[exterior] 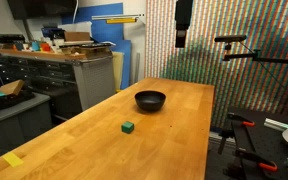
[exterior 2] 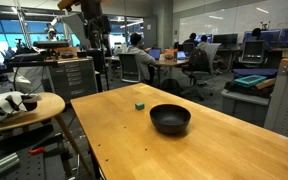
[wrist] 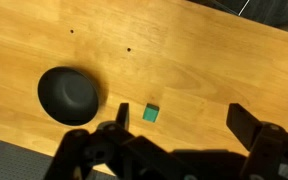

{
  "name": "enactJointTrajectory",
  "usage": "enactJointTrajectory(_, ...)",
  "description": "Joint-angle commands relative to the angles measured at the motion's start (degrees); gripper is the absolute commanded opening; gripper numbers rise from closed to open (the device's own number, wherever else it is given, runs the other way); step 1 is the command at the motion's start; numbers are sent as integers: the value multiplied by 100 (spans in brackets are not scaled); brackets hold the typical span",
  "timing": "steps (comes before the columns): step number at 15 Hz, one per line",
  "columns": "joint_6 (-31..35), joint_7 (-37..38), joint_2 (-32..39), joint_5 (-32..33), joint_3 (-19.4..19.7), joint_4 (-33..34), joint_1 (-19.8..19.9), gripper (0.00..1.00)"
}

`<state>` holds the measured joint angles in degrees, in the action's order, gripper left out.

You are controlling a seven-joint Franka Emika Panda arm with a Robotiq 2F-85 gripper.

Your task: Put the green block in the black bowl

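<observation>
Exterior view: wooden table (exterior: 174,140), with the black bowl (exterior: 150,100) standing upright and the green block (exterior: 128,127) lying on bare wood near the bowl, not touching it. The arm (exterior: 182,22) is a dark shape high at the top of the picture, well above and apart from both items; the jaws cannot be read here. Exterior view: bowl (exterior 2: 170,119) and block (exterior 2: 139,104) again sit apart on the tabletop, nothing visible inside the bowl; the arm (exterior 2: 92,25) is raised above the table, well clear of both. Wrist view, looking down: the pincer (wrist: 181,120) is spread wide and grips nothing, its two dark fingers (wrist: 119,118) framing the lower edge. The block (wrist: 151,114) lies on the wood below the pincer, within the gap between the fingers and closer to one of them. The bowl (wrist: 68,95) lies outside that same finger, off to the side, and is empty. Status, as judged: no part of the task is complete. The block is ungrasped and outside the bowl. Remaining: centre and descend over the block, close on it, lift, carry sideways over the bowl, release.
</observation>
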<state>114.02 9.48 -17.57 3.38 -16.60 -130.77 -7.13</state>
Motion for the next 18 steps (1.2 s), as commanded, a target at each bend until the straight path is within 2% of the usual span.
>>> enactJointTrajectory(1, -15, 34, 14, 40, 113, 24, -126, 100)
enactJointTrajectory(11, -16, 34, 9, 40, 112, 56, -126, 100)
enactJointTrajectory(18, 202, 274, 353, 137, 37, 86, -124, 100)
